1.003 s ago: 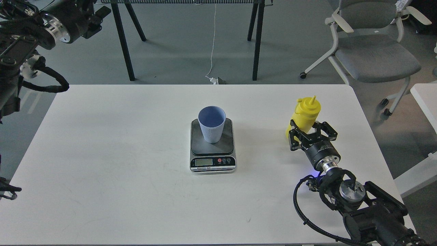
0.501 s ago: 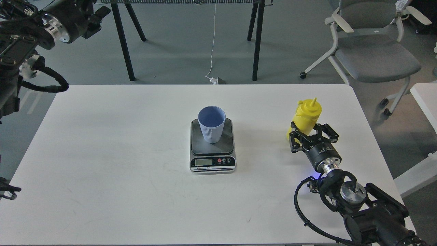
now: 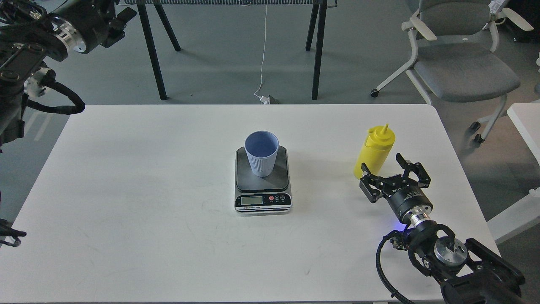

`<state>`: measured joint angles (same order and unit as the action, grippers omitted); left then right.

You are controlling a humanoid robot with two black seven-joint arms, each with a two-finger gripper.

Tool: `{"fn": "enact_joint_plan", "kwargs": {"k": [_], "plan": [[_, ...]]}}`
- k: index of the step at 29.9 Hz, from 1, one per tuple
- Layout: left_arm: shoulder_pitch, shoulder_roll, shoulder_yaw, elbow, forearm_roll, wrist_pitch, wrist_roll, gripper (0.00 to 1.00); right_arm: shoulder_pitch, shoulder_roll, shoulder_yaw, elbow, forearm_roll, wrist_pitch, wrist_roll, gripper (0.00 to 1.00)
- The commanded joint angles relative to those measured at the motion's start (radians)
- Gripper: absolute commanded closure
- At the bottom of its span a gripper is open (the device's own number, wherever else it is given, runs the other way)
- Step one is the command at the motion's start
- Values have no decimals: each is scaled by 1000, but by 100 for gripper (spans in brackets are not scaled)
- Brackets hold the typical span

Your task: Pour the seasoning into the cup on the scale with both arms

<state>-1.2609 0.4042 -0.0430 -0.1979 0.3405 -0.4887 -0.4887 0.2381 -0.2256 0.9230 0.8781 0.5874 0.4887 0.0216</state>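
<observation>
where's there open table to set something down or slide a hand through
Widest bare patch: the table left of the scale, out to its left edge. The front strip below the scale is bare too. A narrower lane runs between the scale and the seasoning. Crowded: the right side, where the open right gripper sits beside the bottle.

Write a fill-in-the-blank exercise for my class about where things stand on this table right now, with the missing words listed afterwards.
1. The light-blue cup stands on the ____.
2. The yellow seasoning bottle stands ____ on the white table, to the right of the scale.
3. The right gripper is open and holds ____.
4. The cap on the bottle's nozzle is ____.

Missing words: scale; upright; nothing; off
</observation>
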Motion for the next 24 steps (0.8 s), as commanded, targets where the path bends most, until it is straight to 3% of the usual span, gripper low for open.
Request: {"fn": "enact_joint_plan", "kwargs": {"k": [1, 9, 13, 21, 24], "plan": [[0, -2, -1, 0, 0, 0, 0, 0, -51, -37, -1, 79, -27, 0, 0, 3], [0, 5, 0, 0, 0, 0, 0, 0, -192, -78, 5, 221, -66, 0, 1, 3], [-5, 16, 0, 0, 0, 0, 0, 0, -295, -236, 25, 323, -66, 0, 6, 3], [3, 15, -17, 0, -18, 0, 0, 0, -364, -642, 86, 320, -66, 0, 9, 3], [6, 2, -24, 0, -20, 0, 0, 0, -349, -730, 134, 314, -66, 0, 9, 3]]}}
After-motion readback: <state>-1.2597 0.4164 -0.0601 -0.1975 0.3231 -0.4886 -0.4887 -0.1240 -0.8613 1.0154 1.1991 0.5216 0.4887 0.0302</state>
